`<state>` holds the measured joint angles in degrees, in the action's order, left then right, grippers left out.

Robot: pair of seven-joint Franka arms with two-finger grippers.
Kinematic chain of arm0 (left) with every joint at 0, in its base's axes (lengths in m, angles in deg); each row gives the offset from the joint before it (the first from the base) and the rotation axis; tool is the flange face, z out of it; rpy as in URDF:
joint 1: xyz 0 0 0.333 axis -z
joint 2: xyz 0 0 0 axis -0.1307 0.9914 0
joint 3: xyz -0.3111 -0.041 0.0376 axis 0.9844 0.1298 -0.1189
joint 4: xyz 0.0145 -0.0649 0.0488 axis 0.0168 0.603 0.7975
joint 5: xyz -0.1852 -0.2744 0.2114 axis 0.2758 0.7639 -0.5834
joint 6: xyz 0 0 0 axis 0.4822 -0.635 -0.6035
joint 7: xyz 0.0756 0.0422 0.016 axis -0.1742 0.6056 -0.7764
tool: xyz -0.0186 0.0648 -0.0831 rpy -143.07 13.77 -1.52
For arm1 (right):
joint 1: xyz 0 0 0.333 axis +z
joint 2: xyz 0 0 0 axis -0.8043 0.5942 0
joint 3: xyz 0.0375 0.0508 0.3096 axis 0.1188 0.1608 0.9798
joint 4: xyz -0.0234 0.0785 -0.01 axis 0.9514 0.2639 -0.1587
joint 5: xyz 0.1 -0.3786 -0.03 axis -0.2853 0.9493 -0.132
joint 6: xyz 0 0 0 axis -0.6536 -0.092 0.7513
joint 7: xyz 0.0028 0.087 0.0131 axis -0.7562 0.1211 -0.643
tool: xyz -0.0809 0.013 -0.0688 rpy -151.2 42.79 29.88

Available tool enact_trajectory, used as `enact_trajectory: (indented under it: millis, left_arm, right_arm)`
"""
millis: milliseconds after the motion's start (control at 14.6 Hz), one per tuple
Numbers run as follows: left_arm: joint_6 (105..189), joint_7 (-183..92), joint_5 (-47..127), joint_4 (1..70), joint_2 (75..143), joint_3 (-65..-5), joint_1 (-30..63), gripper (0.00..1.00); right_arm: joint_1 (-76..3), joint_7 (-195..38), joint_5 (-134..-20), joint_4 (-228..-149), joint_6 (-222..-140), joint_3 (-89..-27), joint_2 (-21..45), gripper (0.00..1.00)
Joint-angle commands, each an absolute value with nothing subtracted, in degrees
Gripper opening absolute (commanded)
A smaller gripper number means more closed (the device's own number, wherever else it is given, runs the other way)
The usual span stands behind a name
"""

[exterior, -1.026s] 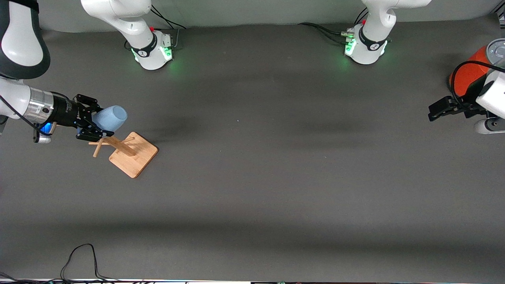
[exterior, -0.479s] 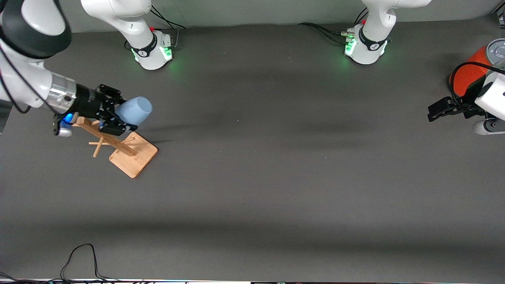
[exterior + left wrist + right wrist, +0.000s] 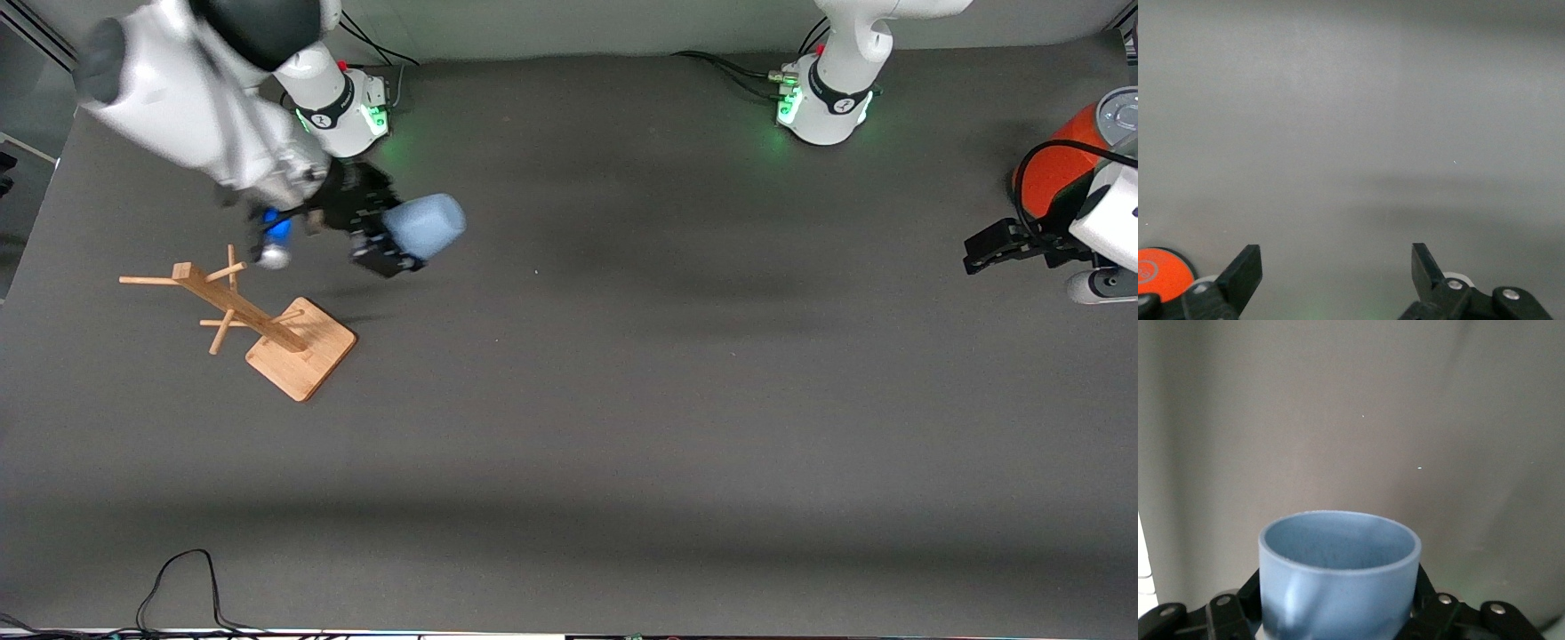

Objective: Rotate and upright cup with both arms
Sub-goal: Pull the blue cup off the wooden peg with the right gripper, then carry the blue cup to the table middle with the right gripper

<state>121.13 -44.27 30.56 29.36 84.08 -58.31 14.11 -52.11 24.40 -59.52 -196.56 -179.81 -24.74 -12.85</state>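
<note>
Nearest the front camera of all that matters, the wooden rack (image 3: 258, 320) stands on its square base, its pegs bare, below and to the outer side of the right gripper (image 3: 391, 240). That pincer is clamped shut on the cup (image 3: 425, 227), gripping it by its rim end so that the cup lies on its side in the air, over the table (image 3: 622, 400) toward the right arm's end. The grip at the rim seems chosen to leave the base end free for the other arm to take. In the right wrist view the cup (image 3: 1338, 577) fills the space between the fingers (image 3: 1225, 613), its open mouth pointing toward the wrist camera; how it seats against the pads is hard to make out there. Well apart, at the left arm's end, the left gripper (image 3: 987, 252) waits with its jaws spread wide and nothing between them (image 3: 1335, 273), beside the orange can (image 3: 1058, 164), probably ready to receive the cup.
</note>
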Motion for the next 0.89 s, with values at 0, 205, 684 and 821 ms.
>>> enact_trajectory:
  millis: [0, 205, 684, 821]
  left_arm:
    - [121.84, -43.22, 30.41, 29.62, 84.23, -58.54, 14.28, 1.00]
    - [121.84, -42.70, 30.06, 29.18, 84.93, -58.71, 14.19, 1.00]
    - [122.45, -42.34, 29.88, 27.87, 87.56, -58.89, 13.32, 1.00]
    - [122.46, -42.34, 29.88, 27.25, 89.05, -58.89, 13.05, 1.00]
  right_arm:
    - [-51.62, 36.64, -50.21, -194.34, -184.43, -17.04, -6.98, 0.73]
    - [-45.83, 50.52, -35.81, -194.34, -190.05, -14.30, 0.66, 0.73]
    - [-34.22, 71.40, -12.75, -193.63, -192.71, -13.94, 19.47, 0.73]
    - [-31.93, 79.18, -7.75, -192.23, -192.80, -14.29, 23.87, 0.73]
